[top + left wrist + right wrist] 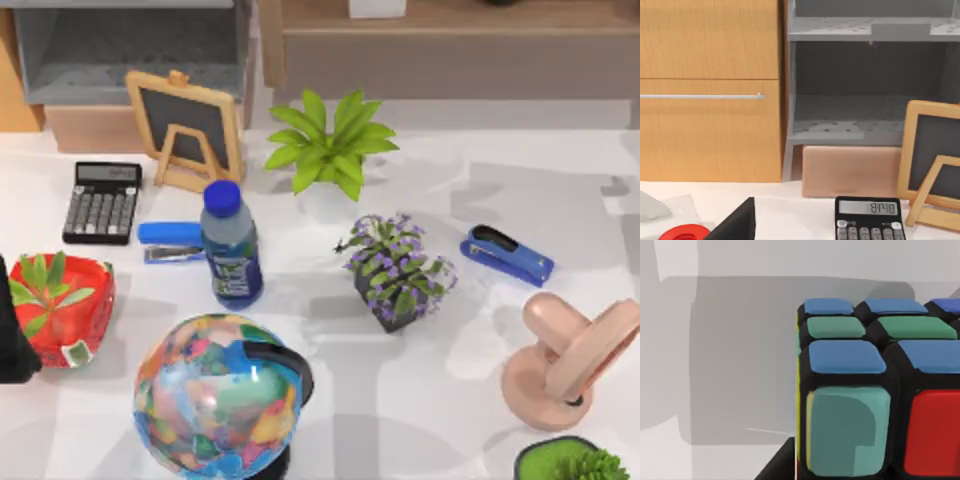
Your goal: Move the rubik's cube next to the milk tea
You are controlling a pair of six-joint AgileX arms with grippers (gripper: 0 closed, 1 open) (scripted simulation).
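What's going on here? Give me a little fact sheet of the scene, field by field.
Setting: white table with cluttered desk items
Centre: water bottle, purple flower pot
Left side: calculator, chalkboard, red planter
Front: globe
Right side: blue stapler, pink stand
Rubik's cube: very close to the right wrist camera
Milk tea: not spotted

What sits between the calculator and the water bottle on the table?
In the top view, a blue stapler lies between the calculator and the water bottle, right beside the bottle.
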